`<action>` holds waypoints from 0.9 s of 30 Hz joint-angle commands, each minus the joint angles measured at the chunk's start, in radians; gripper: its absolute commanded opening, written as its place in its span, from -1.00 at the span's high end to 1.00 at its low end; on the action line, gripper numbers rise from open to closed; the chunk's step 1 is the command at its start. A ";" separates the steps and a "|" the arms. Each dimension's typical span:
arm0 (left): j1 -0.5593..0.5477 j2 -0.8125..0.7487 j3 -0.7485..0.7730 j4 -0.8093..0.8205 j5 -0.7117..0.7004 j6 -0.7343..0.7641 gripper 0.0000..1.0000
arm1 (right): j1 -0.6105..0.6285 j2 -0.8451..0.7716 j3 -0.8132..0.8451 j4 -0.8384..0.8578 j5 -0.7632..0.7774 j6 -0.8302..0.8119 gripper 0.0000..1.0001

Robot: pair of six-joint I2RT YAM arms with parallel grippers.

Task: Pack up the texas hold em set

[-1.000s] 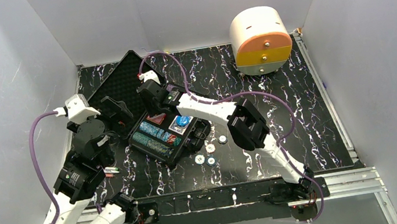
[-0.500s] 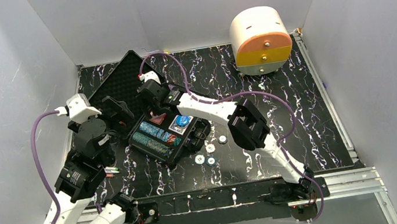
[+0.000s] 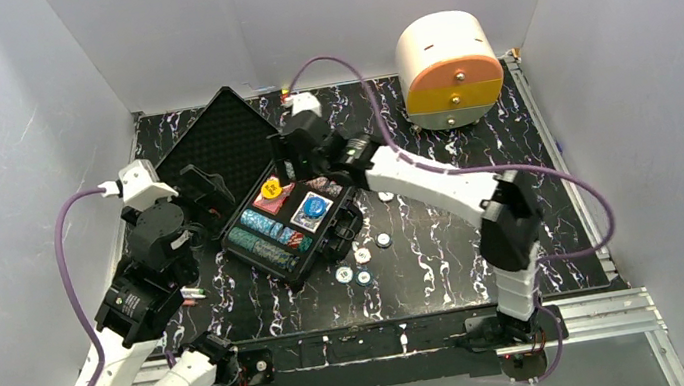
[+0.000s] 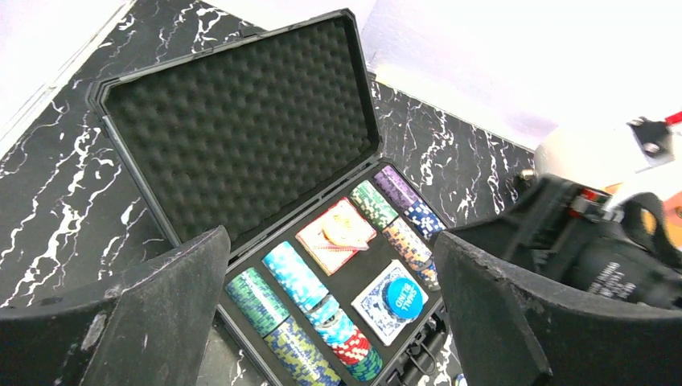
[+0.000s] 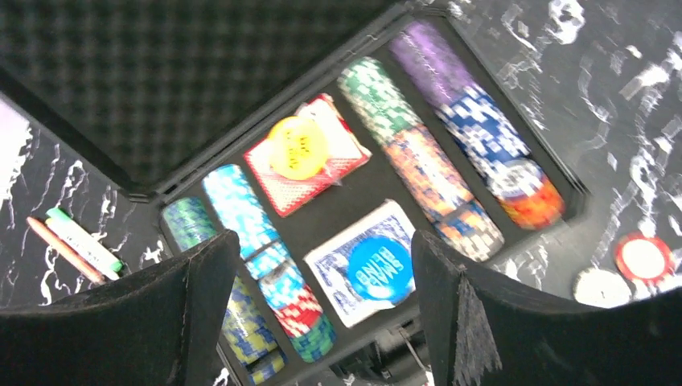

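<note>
Case [image 3: 341, 231] from above: open on table [image 3: 432, 140], lid [image 3: 217, 155] laid back; four discs [image 3: 363, 254] lie loose just beside its near right edge.
Right gripper [image 3: 288, 168] from above: hovers over the case's far side; jaws hard to make out here.
Left wrist: left gripper [image 4: 330, 240] spread wide, empty, facing the chips [image 4: 293, 273].
Right wrist: jaws apart, nothing between them; yellow disc [image 5: 298, 147] rests on red deck [image 5: 277, 189].
Step, likely: fetch the loose discs; drop straight down, pinch by the rims, clear the case wall.
Hidden: right wrist view blurred; case's near edge cut off; disc lettering hard to read.
</note>
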 commanded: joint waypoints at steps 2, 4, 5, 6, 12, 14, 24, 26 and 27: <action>0.000 0.023 -0.001 0.001 0.063 0.006 -0.97 | -0.060 -0.209 -0.252 -0.103 0.094 0.139 -0.69; 0.000 0.045 -0.006 0.003 0.107 0.005 -0.97 | -0.068 -0.266 -0.352 -0.152 0.105 0.163 -0.69; 0.001 0.058 -0.007 0.003 0.128 0.001 -0.97 | -0.069 -0.287 -0.394 -0.172 0.108 0.174 -0.70; 0.001 0.071 -0.007 0.003 0.144 -0.004 -0.97 | -0.070 -0.307 -0.435 -0.182 0.104 0.179 -0.72; 0.001 0.102 -0.030 0.032 0.215 -0.028 -0.97 | -0.072 -0.330 -0.591 -0.198 0.025 0.211 -0.69; 0.000 0.111 -0.039 0.040 0.237 -0.032 -0.97 | -0.073 -0.300 -0.601 -0.209 0.000 0.234 -0.59; 0.000 0.150 -0.057 0.045 0.286 -0.068 -0.97 | -0.087 -0.186 -0.616 -0.203 0.019 0.320 -0.37; 0.001 0.152 -0.057 0.045 0.287 -0.065 -0.97 | -0.100 -0.179 -0.626 -0.200 0.027 0.332 -0.32; 0.001 0.154 -0.057 0.046 0.289 -0.065 -0.97 | -0.106 -0.178 -0.634 -0.194 0.027 0.335 -0.24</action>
